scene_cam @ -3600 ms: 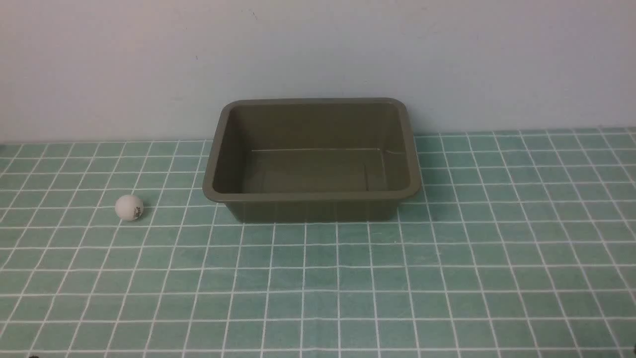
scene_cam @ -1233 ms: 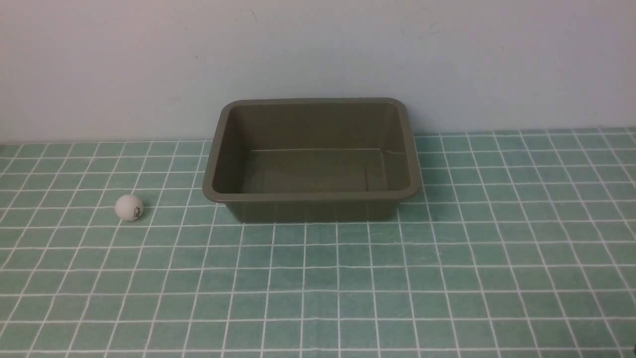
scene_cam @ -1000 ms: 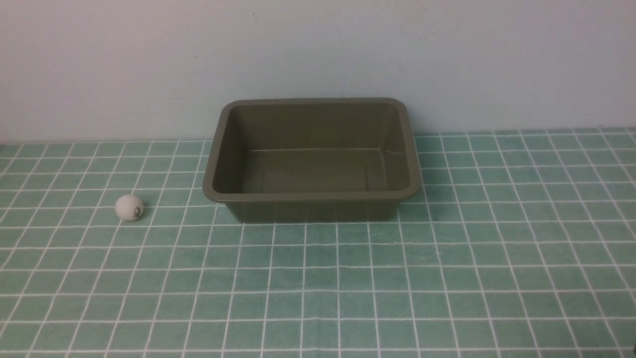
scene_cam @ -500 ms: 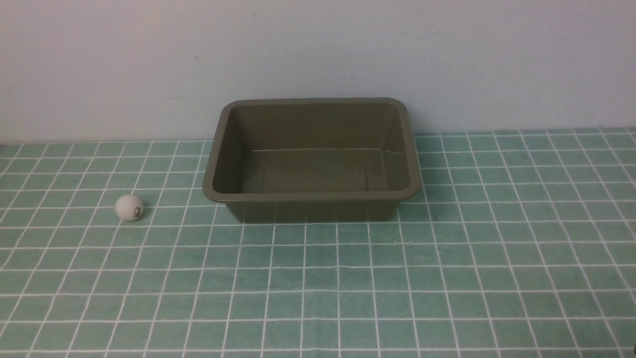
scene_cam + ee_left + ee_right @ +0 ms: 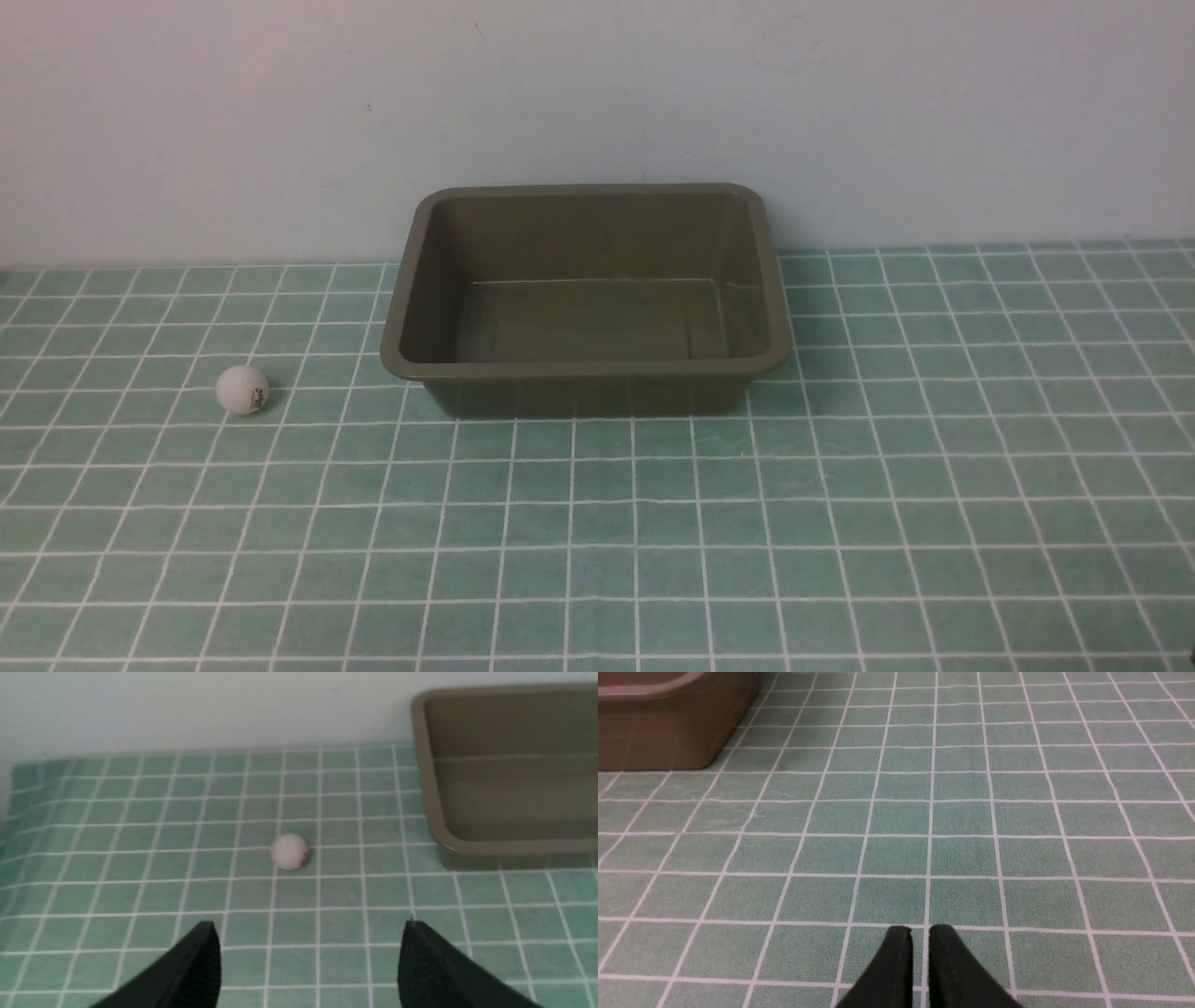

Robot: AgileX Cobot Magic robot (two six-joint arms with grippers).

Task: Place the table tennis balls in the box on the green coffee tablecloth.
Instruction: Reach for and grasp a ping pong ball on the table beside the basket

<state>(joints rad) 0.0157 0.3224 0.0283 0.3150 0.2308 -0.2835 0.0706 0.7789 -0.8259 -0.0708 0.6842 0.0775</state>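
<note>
The left claw (image 5: pixel 309 923) hangs wide open over the cloth (image 5: pixel 653 523), holding nothing, nearer than the box (image 5: pixel 583 370) and to its left. The right claw (image 5: pixel 920 927) is nearly closed, only a thin slit between its fingers, and grips nothing; it sits nearer than the box's right corner. The ball (image 5: pixel 243 389) lies on the cloth left of the box, apart from its near left corner. Behind the box stands a pale wall (image 5: pixel 280 121).

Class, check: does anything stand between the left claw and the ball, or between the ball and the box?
Nothing visible does. Only bare tablecloth lies between the open left claw and the ball, and between the ball and the box.
</note>
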